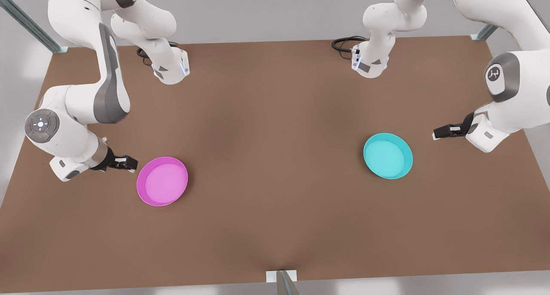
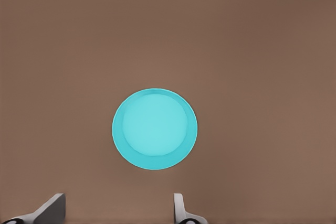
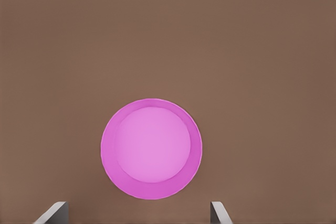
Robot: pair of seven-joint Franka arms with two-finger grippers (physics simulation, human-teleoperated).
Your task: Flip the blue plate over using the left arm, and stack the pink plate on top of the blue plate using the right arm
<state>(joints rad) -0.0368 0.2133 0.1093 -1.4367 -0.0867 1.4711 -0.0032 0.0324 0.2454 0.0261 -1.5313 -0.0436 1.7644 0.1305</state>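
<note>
Pink plate [image 1: 162, 181] lower left of the front view, rim up on the brown table [image 1: 275, 226]. Right gripper [image 1: 127, 162] just beside its left edge — fingers apart, not touching. Blue plate [image 1: 388, 156] right of centre, rim up, well apart from pink. Left gripper [image 1: 439, 134] near its upper right — fingers apart.

A brown table [image 1: 275, 226] fills most of the frame, with black cables [image 1: 343, 44] coiled near its top edge, grey metal struts [image 1: 25, 22] at the upper corners, and another strut [image 1: 285, 284] at bottom centre.
</note>
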